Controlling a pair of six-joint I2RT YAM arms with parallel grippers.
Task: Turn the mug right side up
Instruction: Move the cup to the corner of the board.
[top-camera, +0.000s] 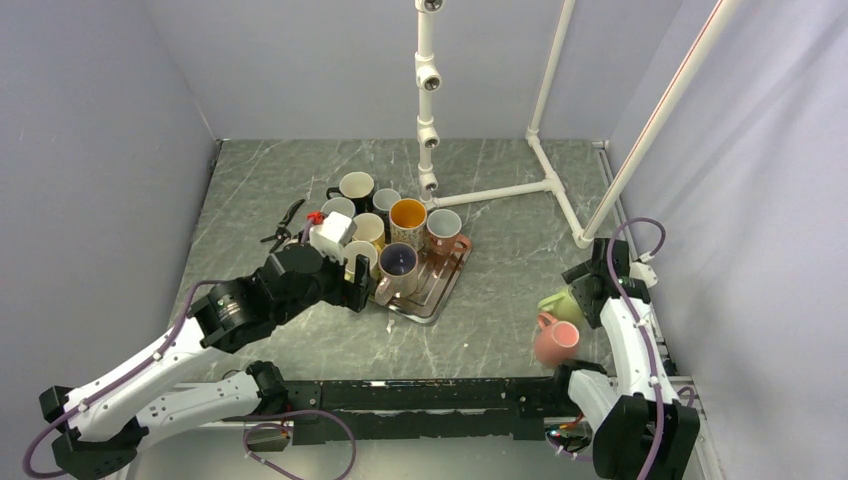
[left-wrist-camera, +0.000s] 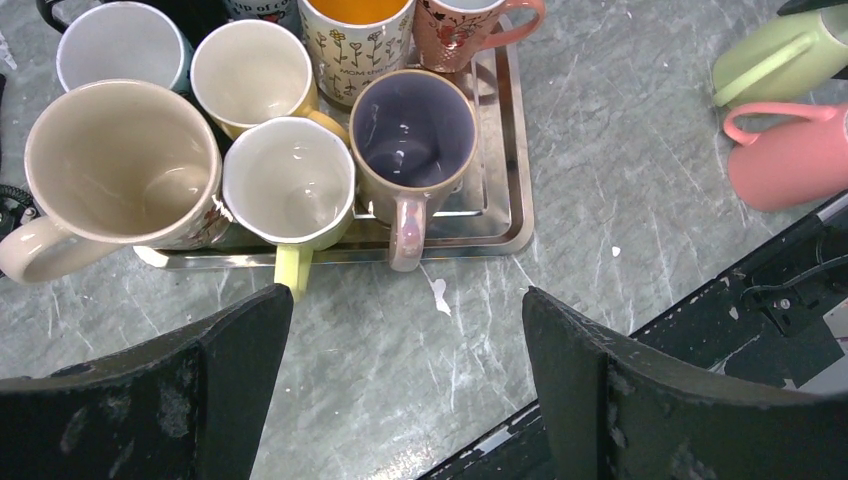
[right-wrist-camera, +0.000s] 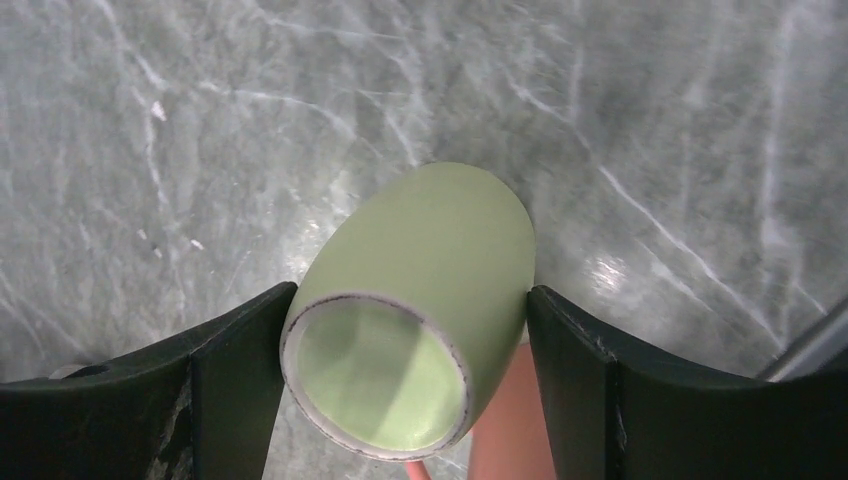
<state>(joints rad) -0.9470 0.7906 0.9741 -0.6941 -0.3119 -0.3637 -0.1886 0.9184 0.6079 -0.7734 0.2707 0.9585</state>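
A light green mug (right-wrist-camera: 430, 270) is tilted on its side between my right gripper's fingers (right-wrist-camera: 230, 380), which press on both its sides. Its ringed flat end faces the wrist camera. It shows at the right of the table in the top view (top-camera: 558, 303), under my right gripper (top-camera: 578, 295), and in the left wrist view (left-wrist-camera: 775, 60). I cannot tell whether it touches the table. A pink mug (top-camera: 556, 340) stands upright right beside it, handle towards the green mug (left-wrist-camera: 790, 160). My left gripper (top-camera: 355, 285) is open and empty, just in front of the tray (left-wrist-camera: 405, 300).
A metal tray (left-wrist-camera: 505, 150) at the table's middle holds several upright mugs, with more upright mugs beside it. A white pipe frame (top-camera: 500, 190) stands at the back. Black pliers (top-camera: 283, 228) lie left of the mugs. A black rail (top-camera: 420, 395) runs along the near edge.
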